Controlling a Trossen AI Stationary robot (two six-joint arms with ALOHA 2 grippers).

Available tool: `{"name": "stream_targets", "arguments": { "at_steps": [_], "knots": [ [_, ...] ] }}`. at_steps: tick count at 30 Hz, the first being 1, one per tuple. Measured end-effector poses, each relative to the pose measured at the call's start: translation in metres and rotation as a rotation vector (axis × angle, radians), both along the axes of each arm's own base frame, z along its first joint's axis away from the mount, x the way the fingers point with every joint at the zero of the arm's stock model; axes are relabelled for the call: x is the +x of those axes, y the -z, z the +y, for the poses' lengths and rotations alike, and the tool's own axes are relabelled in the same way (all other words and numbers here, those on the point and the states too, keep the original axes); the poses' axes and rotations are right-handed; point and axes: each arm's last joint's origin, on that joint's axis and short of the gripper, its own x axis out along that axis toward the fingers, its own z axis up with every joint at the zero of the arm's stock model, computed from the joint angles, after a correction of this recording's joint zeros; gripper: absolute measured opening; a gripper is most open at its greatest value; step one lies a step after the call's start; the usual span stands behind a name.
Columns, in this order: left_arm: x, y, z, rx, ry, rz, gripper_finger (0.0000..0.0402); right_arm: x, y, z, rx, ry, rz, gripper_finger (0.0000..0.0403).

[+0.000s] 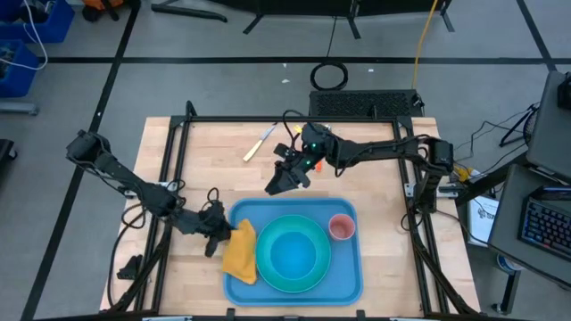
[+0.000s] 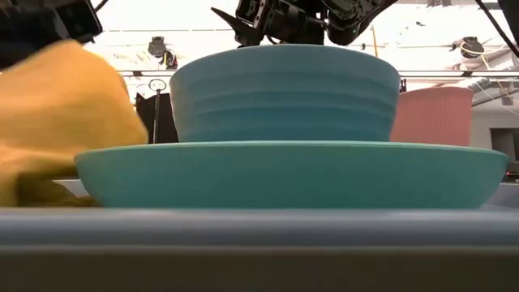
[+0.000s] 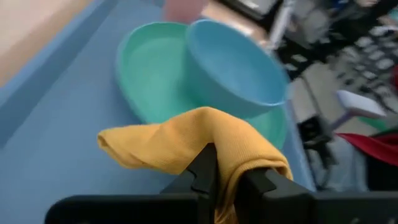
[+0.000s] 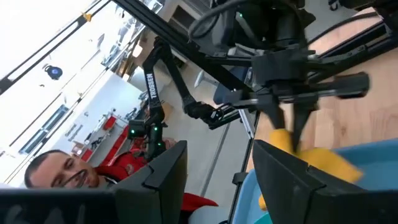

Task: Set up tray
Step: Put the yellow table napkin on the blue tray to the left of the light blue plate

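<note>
Tray [image 1: 350, 278] lies on the tabletop [image 1: 375, 160], near edge, carrying plate [image 1: 268, 267], bowl [image 1: 294, 254], pink cup [image 1: 342, 226]. My left pincer [image 1: 228, 234] is clamped on the yellow napkin [image 1: 240, 253] at the tray's left rim. My right pincer [image 1: 277, 185] hangs parted, empty, above the tray's far edge.

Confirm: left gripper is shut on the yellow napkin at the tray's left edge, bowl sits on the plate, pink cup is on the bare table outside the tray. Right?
One thing is wrong: the pink cup stands inside the tray, by its right rim, not on the bare table; the high view shows it. The rest holds: left gripper shut on the yellow napkin at the tray's left edge, bowl on the plate.
</note>
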Motion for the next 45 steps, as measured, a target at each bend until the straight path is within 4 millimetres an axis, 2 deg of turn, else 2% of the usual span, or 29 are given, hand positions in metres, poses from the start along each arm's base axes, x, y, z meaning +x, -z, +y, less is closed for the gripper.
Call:
{"name": "stream_targets", "arguments": {
  "at_steps": [4,7,13,18,21,28,32,37,39,42,45],
  "knots": [
    [-0.001,0.000,-0.002,0.014,0.019,-0.002,0.0037,-0.001,-0.002,-0.003,-0.009,-0.015,-0.032,0.0171],
    [-0.005,0.012,0.004,-0.108,-0.087,0.171,0.0037,-0.001,-0.002,-0.004,-0.016,-0.014,-0.037,0.0171],
    [-0.016,0.037,0.016,-0.224,-0.287,0.502,0.0037,-0.003,-0.004,-0.009,-0.023,-0.025,-0.062,0.0171],
    [-0.010,0.032,0.018,-0.012,-0.174,0.369,0.0037,-0.003,-0.003,-0.013,-0.023,-0.016,-0.054,0.0171],
    [-0.005,0.025,0.015,0.033,-0.097,0.280,0.0037,-0.004,-0.003,-0.016,-0.023,-0.015,-0.053,0.0171],
    [-0.003,0.016,0.008,0.006,-0.016,0.197,0.0037,-0.008,0.003,-0.019,0.029,-0.115,0.039,0.0171],
    [-0.001,0.011,0.006,0.016,-0.067,0.115,0.0037,-0.009,0.003,-0.018,0.025,-0.149,0.034,0.0171],
    [0.003,0.002,0.002,0.067,-0.002,0.001,0.0037,-0.009,0.003,-0.019,0.011,-0.148,0.016,0.0171],
    [0.003,-0.002,0.002,0.141,0.031,-0.052,0.0037,-0.009,0.003,-0.022,0.013,-0.143,0.017,0.0171],
    [0.001,0.004,0.006,0.295,0.032,-0.015,0.0037,-0.010,0.004,-0.024,0.002,-0.144,0.013,0.0171],
    [-0.002,0.011,0.012,0.279,-0.045,0.074,0.0037,-0.013,0.005,-0.025,0.013,-0.222,0.022,0.0171]
  ]
}}
